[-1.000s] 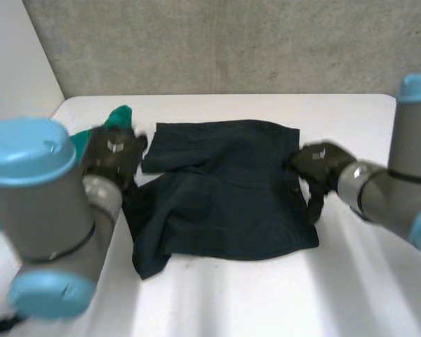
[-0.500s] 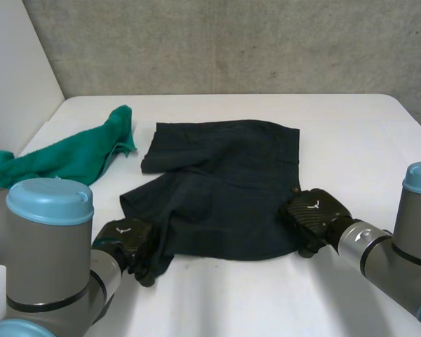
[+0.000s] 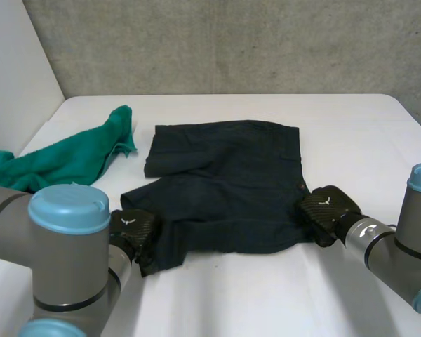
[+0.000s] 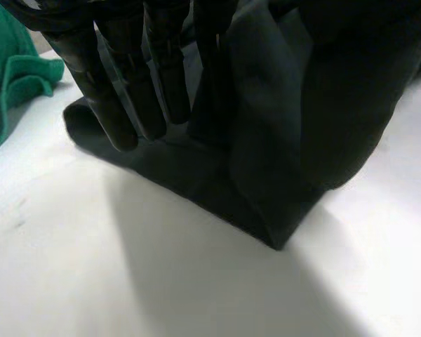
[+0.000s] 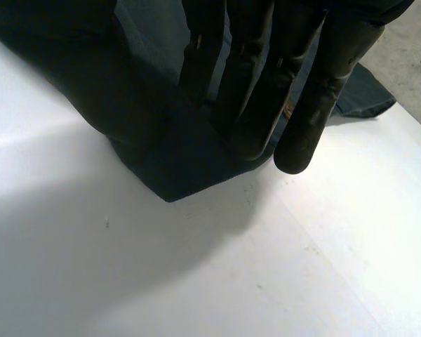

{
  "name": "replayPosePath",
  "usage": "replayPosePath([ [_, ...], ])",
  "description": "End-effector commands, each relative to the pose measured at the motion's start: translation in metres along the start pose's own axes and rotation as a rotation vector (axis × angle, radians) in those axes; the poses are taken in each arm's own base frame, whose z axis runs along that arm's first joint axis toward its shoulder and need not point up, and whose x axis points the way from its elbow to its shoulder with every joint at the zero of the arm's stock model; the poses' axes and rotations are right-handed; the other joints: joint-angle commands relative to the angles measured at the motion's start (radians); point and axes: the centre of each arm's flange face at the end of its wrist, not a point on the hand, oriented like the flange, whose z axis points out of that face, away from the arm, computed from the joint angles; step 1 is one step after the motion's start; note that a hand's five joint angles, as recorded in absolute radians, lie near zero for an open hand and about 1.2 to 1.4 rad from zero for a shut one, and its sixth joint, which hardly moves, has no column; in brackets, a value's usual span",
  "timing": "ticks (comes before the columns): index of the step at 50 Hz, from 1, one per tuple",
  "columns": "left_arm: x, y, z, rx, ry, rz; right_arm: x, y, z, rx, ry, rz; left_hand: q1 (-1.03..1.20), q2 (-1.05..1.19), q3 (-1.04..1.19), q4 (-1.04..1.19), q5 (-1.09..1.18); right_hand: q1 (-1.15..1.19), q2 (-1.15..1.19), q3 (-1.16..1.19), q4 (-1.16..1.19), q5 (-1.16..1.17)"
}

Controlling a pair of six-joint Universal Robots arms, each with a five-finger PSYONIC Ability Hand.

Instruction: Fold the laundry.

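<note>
At near corners of the dark shorts [image 3: 224, 189], left hand [image 3: 135, 228] and right hand [image 3: 326, 210] each pinch cloth.

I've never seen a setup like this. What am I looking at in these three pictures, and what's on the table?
This is a two-armed robot at a white table. The wide picture looks down from a camera between the arms; the other two come from cameras on each wrist, looking along the palm. On the table lie dark navy cloth shorts and, toward the robot's left, a crumpled green cloth. Its black left hand pinches the shorts' near left corner, its right hand the near right corner; both corners look slightly raised.
</note>
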Motion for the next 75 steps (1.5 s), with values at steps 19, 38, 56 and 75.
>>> replayPosePath([
  [19, 0.003, -0.032, -0.033, 0.149, -0.033, 0.208, 0.023, -0.026, -0.037, -0.058, 0.064, -0.073, 0.816, 0.828, 0.828, 0.833, 0.834, 0.522, 0.237, 0.215, 0.209, 0.265],
  [38, 0.002, -0.006, -0.114, -0.005, 0.078, 0.569, 0.026, -0.031, -0.114, -0.332, -0.152, -0.290, 0.816, 0.828, 0.828, 0.833, 0.834, 0.522, 0.237, 0.215, 0.209, 0.265],
  [56, 0.035, -0.087, 0.049, 0.399, -0.125, 0.507, 0.068, -0.045, -0.024, -0.122, 0.131, -0.147, 0.816, 0.828, 0.828, 0.833, 0.834, 0.522, 0.237, 0.215, 0.209, 0.265],
  [75, 0.024, -0.116, 0.187, 0.721, -0.410, 0.610, 0.091, -0.053, 0.103, 0.185, 0.422, -0.288, 0.816, 0.828, 0.828, 0.833, 0.834, 0.522, 0.237, 0.215, 0.209, 0.265],
])
